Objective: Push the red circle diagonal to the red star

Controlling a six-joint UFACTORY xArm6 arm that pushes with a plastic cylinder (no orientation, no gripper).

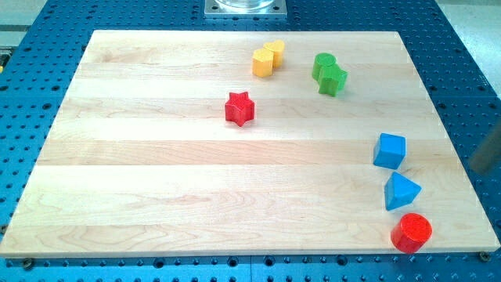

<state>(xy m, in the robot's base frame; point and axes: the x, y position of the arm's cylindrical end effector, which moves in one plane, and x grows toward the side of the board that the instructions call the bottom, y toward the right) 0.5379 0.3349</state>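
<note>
The red circle (pixel 412 233) lies near the board's bottom right corner. The red star (pixel 240 109) sits left of the board's middle, toward the view's top. A dark blurred rod enters at the view's right edge; my tip (pixel 479 168) is above and to the right of the red circle, apart from it, and right of the blue cube (pixel 390 150).
A blue triangle (pixel 401 191) lies just above the red circle, under the blue cube. Two yellow blocks (pixel 267 59) and two green blocks (pixel 329 73) sit close together near the top. The wooden board (pixel 156 196) lies on a blue perforated table.
</note>
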